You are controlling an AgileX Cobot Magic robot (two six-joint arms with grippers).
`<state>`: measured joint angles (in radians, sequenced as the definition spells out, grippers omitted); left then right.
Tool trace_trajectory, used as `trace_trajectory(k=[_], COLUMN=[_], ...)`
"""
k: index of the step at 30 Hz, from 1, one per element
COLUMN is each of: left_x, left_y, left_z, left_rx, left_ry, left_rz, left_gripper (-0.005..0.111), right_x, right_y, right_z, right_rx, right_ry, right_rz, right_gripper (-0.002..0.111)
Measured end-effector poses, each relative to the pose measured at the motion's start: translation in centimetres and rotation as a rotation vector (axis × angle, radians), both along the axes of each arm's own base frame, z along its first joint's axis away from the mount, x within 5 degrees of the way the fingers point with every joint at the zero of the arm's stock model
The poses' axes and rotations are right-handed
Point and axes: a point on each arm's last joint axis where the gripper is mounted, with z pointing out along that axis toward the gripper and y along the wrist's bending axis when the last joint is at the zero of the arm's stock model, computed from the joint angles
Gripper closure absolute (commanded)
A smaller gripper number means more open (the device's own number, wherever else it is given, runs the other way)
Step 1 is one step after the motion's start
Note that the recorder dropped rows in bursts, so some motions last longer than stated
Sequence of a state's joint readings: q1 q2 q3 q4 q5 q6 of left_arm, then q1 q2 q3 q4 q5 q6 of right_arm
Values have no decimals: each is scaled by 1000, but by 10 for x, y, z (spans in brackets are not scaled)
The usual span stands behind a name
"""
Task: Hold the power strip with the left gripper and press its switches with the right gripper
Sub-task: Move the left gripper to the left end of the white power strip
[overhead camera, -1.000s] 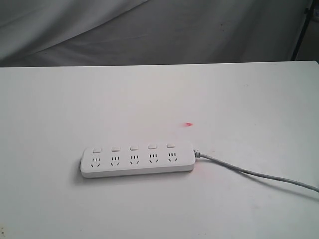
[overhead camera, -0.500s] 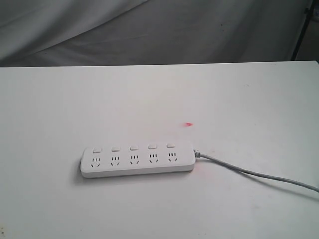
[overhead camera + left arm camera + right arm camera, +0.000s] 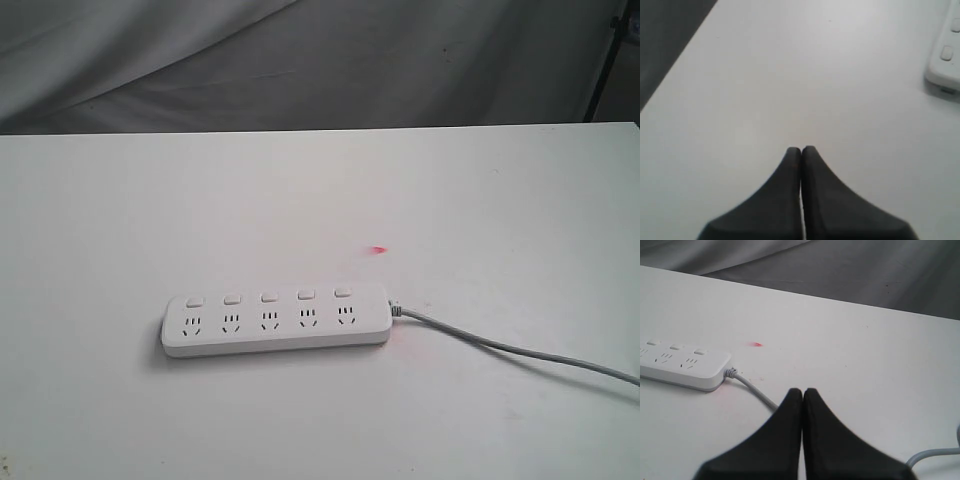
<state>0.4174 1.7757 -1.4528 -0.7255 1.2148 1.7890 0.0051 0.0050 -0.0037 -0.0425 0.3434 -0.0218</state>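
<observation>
The white power strip (image 3: 275,320) lies flat on the white table, its row of small white switches (image 3: 267,297) along the far side above the sockets. Its grey-white cord (image 3: 520,352) runs off to the right. Neither arm shows in the exterior view. In the left wrist view my left gripper (image 3: 801,149) is shut and empty over bare table, with one end of the power strip (image 3: 945,60) far off at the frame's edge. In the right wrist view my right gripper (image 3: 802,390) is shut and empty, above the cord (image 3: 752,388), well away from the power strip (image 3: 682,367).
A small red light spot (image 3: 378,250) lies on the table beyond the strip's cord end. Grey cloth (image 3: 300,60) hangs behind the table's far edge. A dark stand leg (image 3: 605,60) rises at the back right corner.
</observation>
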Motion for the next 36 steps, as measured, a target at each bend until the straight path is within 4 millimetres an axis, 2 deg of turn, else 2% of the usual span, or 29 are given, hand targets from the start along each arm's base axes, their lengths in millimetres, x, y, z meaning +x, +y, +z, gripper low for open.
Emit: trace_trajectory(k=[6,9,12,14,17,21,22,24,32,36], left_x=[-7,-12,-15,-16,-15,-15,-15,-15,-16,-24], left_y=[-27,-32,-34,-36,-36,-36,-36,-37,-38,-54], left_z=[-32,-43,-47,-49,-49,-49,-49,-49,-50,-66], left_rx=[16,18,-11,-27,-36,-36,-36,-37,-55,-88], left_ry=[92,110,115,115,112,112,112,112,126,152], left_rz=[-129,-179,-183,-181,-179,-179,-179,-178,-162,-222], left_gripper=[107,107,101,92,69,30,17,10,9,9], right_x=[0,0,0,0,0,0,0,0,0,0], right_y=[0,0,0,0,0,0,0,0,0,0], right_z=[0,0,0,0,0,0,0,0,0,0], right_rx=[0,0,0,0,0,0,0,0,0,0], right_ry=[0,0,0,0,0,0,0,0,0,0], right_rz=[0,0,0,0,0,0,0,0,0,0], right_gripper=[108,108,108,108,108,108,108,108,108,108])
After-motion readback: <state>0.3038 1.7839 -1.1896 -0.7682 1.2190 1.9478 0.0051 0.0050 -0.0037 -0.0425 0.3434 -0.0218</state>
